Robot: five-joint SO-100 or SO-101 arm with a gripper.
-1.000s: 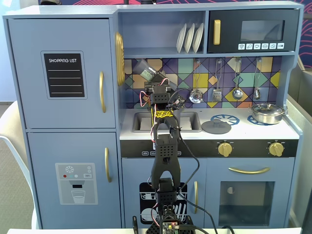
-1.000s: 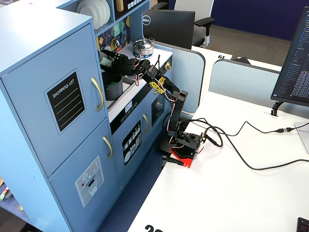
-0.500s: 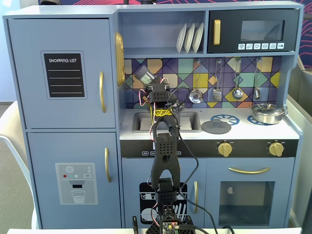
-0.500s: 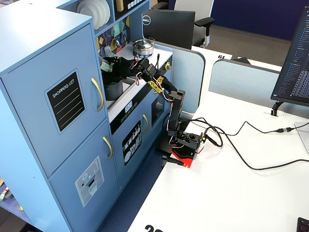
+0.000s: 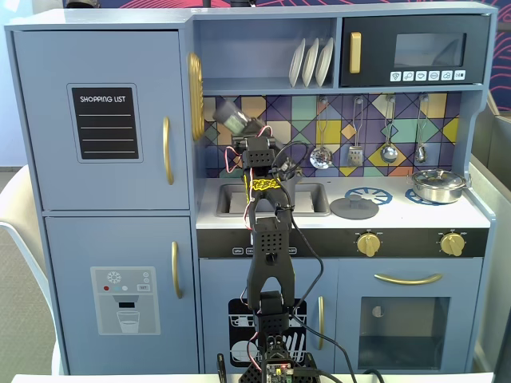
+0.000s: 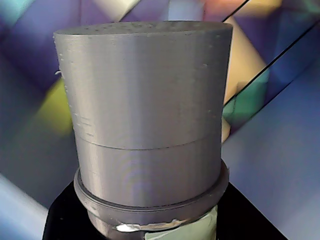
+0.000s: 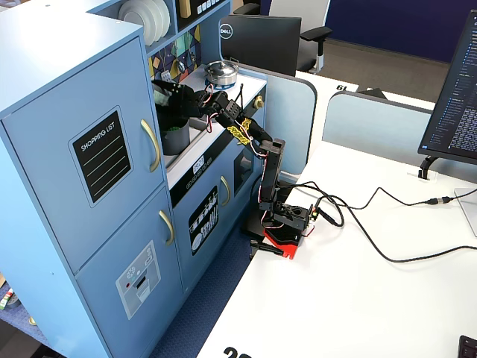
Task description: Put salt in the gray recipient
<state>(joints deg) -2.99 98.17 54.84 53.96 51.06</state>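
Observation:
A gray cylindrical salt shaker [image 6: 145,125] fills the wrist view, with black jaws on either side of its base. In a fixed view the shaker [image 5: 232,118] is held tilted, high above the sink [image 5: 310,197] and in front of the tiled back wall. My gripper [image 5: 244,128] is shut on it, and it also shows in the other fixed view [image 7: 165,101]. A shiny gray pot [image 5: 437,185] stands on the right burner, far to the right of the gripper; it also shows in the other fixed view [image 7: 221,72]. A dark gray round form [image 7: 177,138] sits below the gripper.
A gray lid [image 5: 354,208] lies on the counter between sink and pot. Utensils [image 5: 389,152] hang on the back wall. The shelf with white plates [image 5: 311,62] is close above the gripper. The fridge door [image 5: 104,120] is at the left.

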